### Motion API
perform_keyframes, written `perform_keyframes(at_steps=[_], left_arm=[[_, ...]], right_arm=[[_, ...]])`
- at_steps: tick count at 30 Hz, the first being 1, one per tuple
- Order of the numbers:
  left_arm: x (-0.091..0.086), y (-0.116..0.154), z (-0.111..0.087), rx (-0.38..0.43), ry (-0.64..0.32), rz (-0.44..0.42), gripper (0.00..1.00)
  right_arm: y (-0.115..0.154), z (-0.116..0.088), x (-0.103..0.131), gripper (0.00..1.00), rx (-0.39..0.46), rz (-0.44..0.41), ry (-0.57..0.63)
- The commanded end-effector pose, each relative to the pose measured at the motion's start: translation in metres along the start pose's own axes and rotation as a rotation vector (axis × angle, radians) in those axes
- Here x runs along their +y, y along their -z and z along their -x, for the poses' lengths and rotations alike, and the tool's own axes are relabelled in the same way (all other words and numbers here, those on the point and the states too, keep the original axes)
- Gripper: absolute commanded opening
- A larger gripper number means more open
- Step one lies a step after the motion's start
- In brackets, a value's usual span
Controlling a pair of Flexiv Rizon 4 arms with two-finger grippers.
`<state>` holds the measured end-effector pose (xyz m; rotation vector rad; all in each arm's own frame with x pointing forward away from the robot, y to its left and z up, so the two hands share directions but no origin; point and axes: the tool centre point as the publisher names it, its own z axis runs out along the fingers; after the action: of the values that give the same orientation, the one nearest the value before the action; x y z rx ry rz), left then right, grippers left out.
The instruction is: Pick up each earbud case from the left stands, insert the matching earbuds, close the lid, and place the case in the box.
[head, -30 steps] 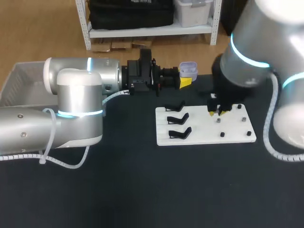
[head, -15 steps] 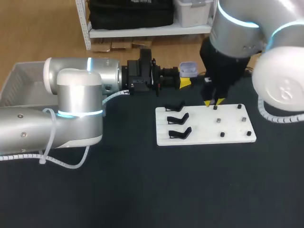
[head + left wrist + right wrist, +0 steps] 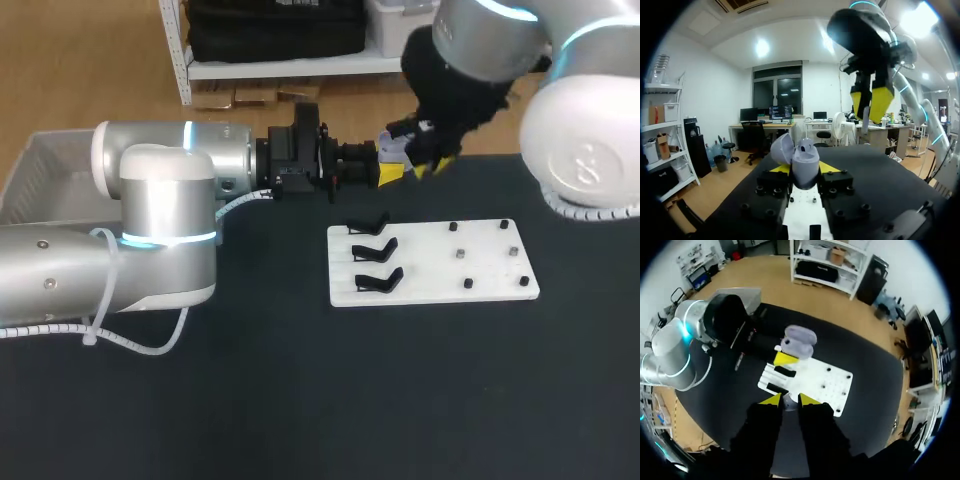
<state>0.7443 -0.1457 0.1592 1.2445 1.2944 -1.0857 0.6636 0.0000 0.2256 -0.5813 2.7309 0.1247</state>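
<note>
My left gripper (image 3: pixel 391 172) reaches in level from the left and is shut on an open lavender earbud case (image 3: pixel 397 146). In the left wrist view the case (image 3: pixel 801 159) sits between my yellow tips with its lid up. My right gripper (image 3: pixel 432 164) hangs just right of the case and slightly above it. It also shows in the left wrist view (image 3: pixel 870 102). In the right wrist view its tips (image 3: pixel 788 400) pinch a small pale earbud (image 3: pixel 789 403), high over the case (image 3: pixel 799 340) and the white board (image 3: pixel 832 385).
The white board (image 3: pixel 430 285) lies mid-table with three black stands (image 3: pixel 375 251) on its left half and several small pegs (image 3: pixel 460 254) on its right half. A grey bin (image 3: pixel 40 175) stands at the far left, partly behind my left arm.
My right arm rose from the board's pegs and swung back and left to the held case. The left arm and case stayed still.
</note>
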Motion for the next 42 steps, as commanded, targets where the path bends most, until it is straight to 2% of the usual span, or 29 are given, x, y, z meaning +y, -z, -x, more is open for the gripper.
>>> perform_keyframes(at_steps=[1, 10, 16, 22, 42], left_arm=[[0.000, 0.000, -0.001, -0.005, -0.003, 0.003, 0.00], [0.000, 0.000, -0.001, -0.005, -0.003, 0.003, 0.00], [0.000, 0.000, -0.001, -0.005, -0.003, 0.003, 0.00], [0.000, 0.000, -0.001, -0.005, -0.003, 0.003, 0.00], [0.000, 0.000, -0.001, -0.005, -0.003, 0.003, 0.00]], right_arm=[[-0.003, 0.019, 0.002, 0.00, 0.021, 0.013, 0.057], [-0.010, 0.050, -0.004, 0.00, 0.008, -0.024, 0.150], [-0.017, 0.065, 0.001, 0.00, -0.007, -0.038, 0.175], [-0.027, 0.066, 0.003, 0.00, -0.005, -0.045, 0.186], [-0.037, 0.065, 0.000, 0.00, -0.003, -0.063, 0.217]])
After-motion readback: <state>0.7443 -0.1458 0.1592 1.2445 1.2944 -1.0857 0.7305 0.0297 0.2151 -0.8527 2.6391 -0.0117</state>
